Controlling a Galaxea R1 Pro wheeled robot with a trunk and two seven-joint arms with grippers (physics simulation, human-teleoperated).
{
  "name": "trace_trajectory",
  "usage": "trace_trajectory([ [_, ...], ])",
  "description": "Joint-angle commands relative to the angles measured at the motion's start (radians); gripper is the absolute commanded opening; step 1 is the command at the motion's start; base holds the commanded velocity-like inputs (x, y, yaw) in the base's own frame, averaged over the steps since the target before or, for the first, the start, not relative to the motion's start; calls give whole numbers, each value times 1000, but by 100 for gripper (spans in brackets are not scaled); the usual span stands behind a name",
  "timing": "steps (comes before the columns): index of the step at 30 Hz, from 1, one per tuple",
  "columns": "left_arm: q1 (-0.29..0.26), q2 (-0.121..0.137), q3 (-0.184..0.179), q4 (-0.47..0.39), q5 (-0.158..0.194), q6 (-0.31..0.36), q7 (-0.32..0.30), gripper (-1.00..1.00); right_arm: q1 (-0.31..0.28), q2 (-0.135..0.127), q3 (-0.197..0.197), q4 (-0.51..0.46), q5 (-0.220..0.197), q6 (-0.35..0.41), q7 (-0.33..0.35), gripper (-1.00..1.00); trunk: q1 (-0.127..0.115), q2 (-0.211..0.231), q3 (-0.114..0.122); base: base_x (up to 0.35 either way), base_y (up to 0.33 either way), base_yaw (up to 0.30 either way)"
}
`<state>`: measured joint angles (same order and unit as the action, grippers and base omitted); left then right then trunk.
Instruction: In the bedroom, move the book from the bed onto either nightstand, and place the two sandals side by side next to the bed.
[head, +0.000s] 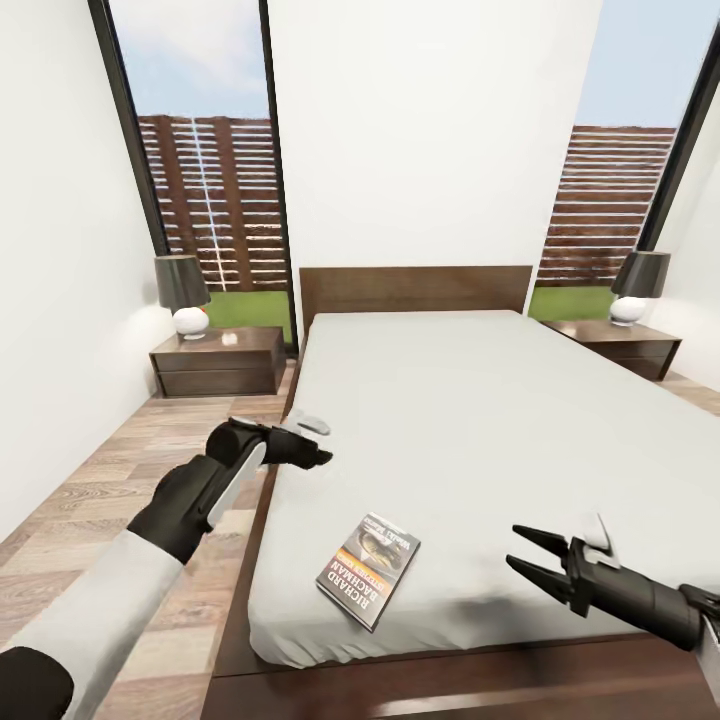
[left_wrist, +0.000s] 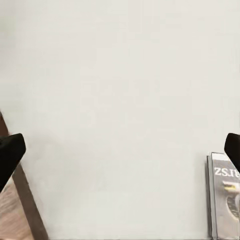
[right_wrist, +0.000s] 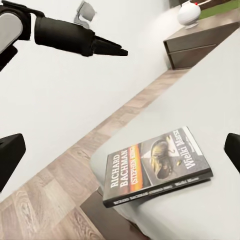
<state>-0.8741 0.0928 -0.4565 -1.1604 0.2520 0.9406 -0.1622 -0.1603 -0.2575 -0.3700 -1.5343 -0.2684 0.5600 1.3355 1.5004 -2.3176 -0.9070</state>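
Book (head: 368, 569) flat on bed (head: 480, 420), title partly legible; both jaws parted, empty.

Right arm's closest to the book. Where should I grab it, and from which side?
Grip the book by its foot-end corner, which sits at the mattress edge. It lies flat, so a top pinch likely fails. Bring the open right tool in low from the foot of the bed, one finger above the cover and one under the corner.

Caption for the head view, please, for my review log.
Book lies near the bed's foot corner; open right gripper points toward it, left gripper at the bed's edge.
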Motion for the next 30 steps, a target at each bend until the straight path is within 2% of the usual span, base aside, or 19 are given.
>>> trace_trajectory([
  [1,-25,25,0,-9,5,30,2,100,-1,0,1,5,-3,2,2,100,0,0,-1,0,0,0],
  [6,-111,137,0,-42,1,103,15,100,-2,0,7,21,-4,-28,1,100,0,0,-1,0,0,0],
  [11,-153,215,1,-65,0,107,20,100,-3,-1,8,27,-4,-38,1,100,0,0,-1,0,0,0],
  [12,-162,240,1,-86,0,107,21,100,-3,-1,8,28,-4,-40,2,100,0,0,-1,0,0,0],
  [14,-170,269,3,-131,-1,107,23,100,-3,-2,8,29,-5,-41,2,100,0,0,-1,-56,0,0],
  [23,-174,342,31,-199,-3,107,24,100,-4,-4,8,30,-5,-43,2,100,0,0,-1,-101,0,0],
  [30,-172,383,37,-215,-5,107,23,100,-4,-4,7,30,-5,-43,1,100,-27,49,21,-18,0,0],
])
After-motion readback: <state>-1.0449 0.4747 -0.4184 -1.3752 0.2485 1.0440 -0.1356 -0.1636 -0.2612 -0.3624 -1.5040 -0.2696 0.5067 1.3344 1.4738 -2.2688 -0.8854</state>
